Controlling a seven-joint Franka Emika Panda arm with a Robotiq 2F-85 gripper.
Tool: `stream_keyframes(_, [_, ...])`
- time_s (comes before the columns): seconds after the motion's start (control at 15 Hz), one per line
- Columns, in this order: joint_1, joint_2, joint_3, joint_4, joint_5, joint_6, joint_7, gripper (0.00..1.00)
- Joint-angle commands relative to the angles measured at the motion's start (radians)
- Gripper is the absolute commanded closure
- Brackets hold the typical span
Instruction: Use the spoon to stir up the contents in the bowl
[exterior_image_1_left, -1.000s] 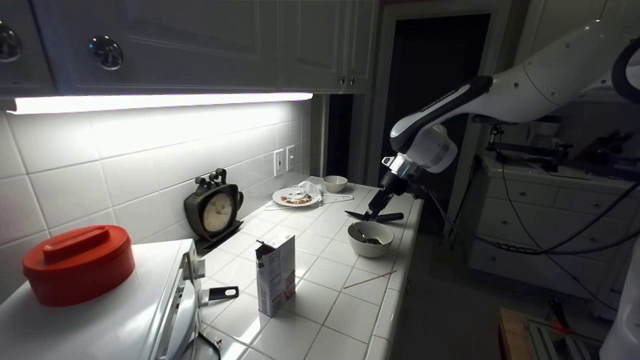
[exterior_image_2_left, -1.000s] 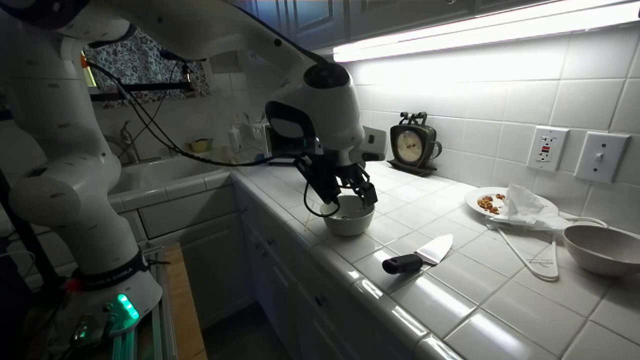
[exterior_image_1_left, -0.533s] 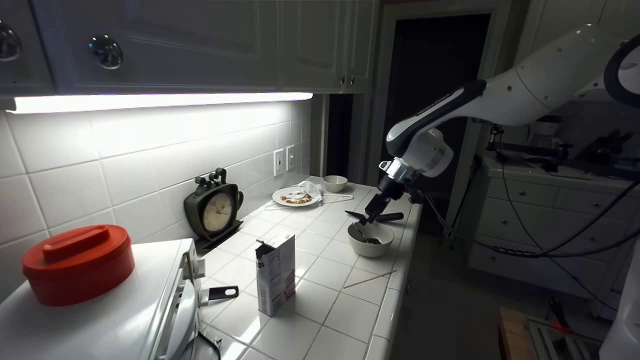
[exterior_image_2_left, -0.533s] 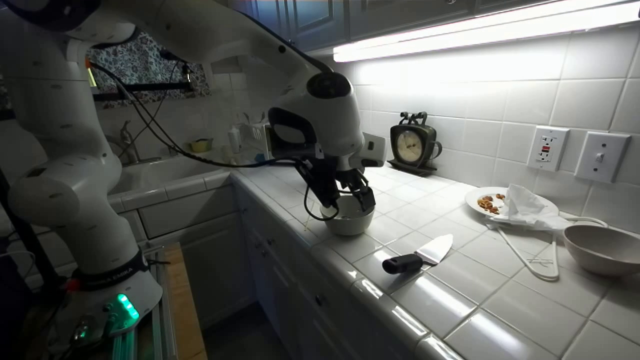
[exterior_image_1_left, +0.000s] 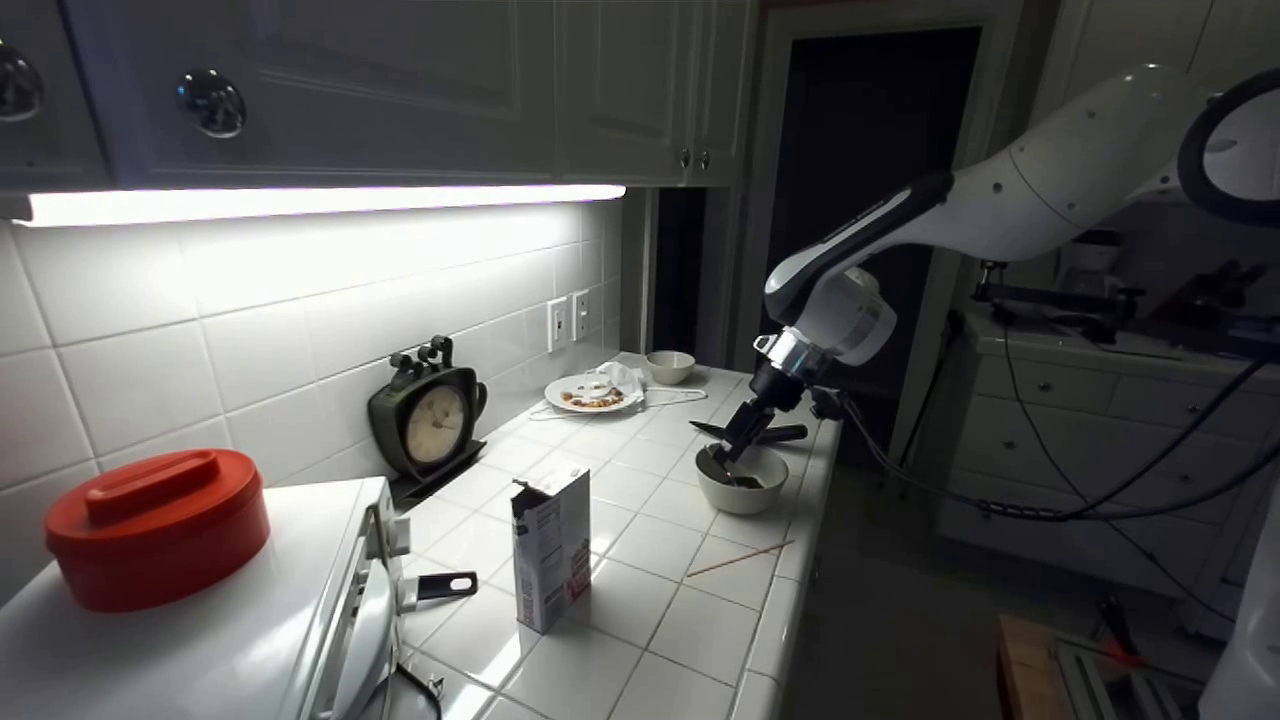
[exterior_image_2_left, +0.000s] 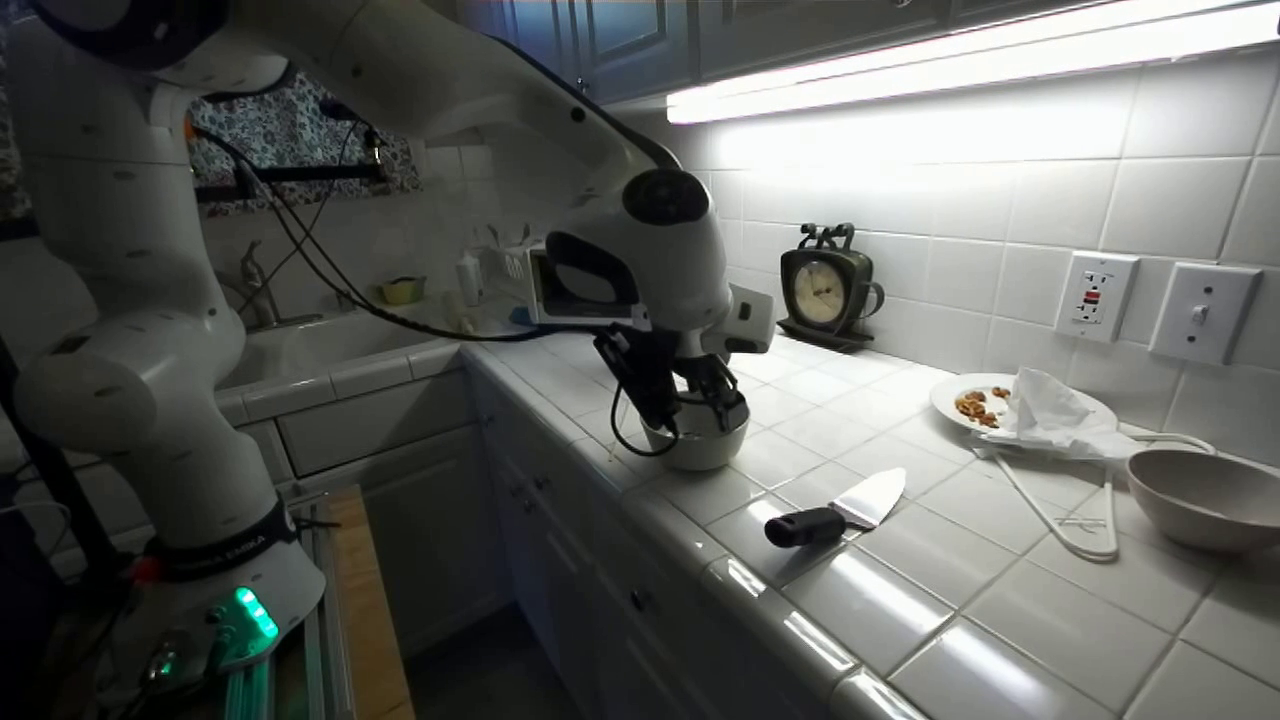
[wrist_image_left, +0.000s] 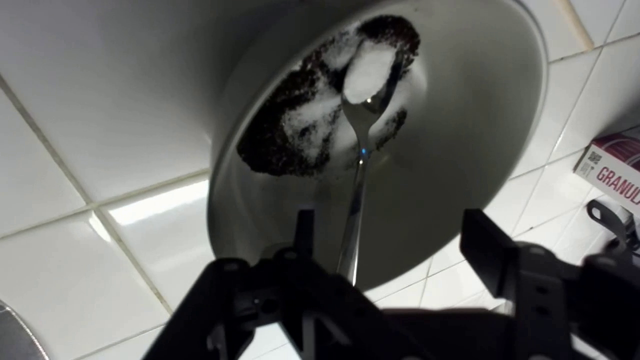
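White tiled counter (exterior_image_1_left: 650, 530) — tool (wrist_image_left: 389, 227) lower at bowl (wrist_image_left: 465, 125) than before — jaws spread, spoon (wrist_image_left: 362, 159) showing between.

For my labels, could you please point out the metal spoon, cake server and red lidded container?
Metal spoon (wrist_image_left: 358, 187), wrist view: handle.
Cake server (exterior_image_2_left: 815, 525), in an exterior view: handle.
Red lidded container (exterior_image_1_left: 165, 562), in an exterior view: side.

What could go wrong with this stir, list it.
In the wrist view, the open gripper straddles the spoon off-centre, so closing might drag or twist it. White powder on the spoon may scatter with a sharp lift. The bowl stands near the counter edge, so hard stirring could push it that way.
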Motion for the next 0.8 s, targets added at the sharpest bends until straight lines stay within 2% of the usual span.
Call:
stream_keyframes(0.0, [-0.030,0.036,0.021,0.038,0.053,-0.016,-0.038,0.45])
stream_keyframes(0.13, [-0.036,0.046,0.024,0.047,0.067,-0.018,-0.045,0.49])
stream_keyframes(0.47, [-0.049,0.076,0.030,0.070,0.080,-0.016,-0.053,0.47])
stream_keyframes(0.73, [-0.057,0.089,0.036,0.084,0.092,-0.022,-0.055,0.61])
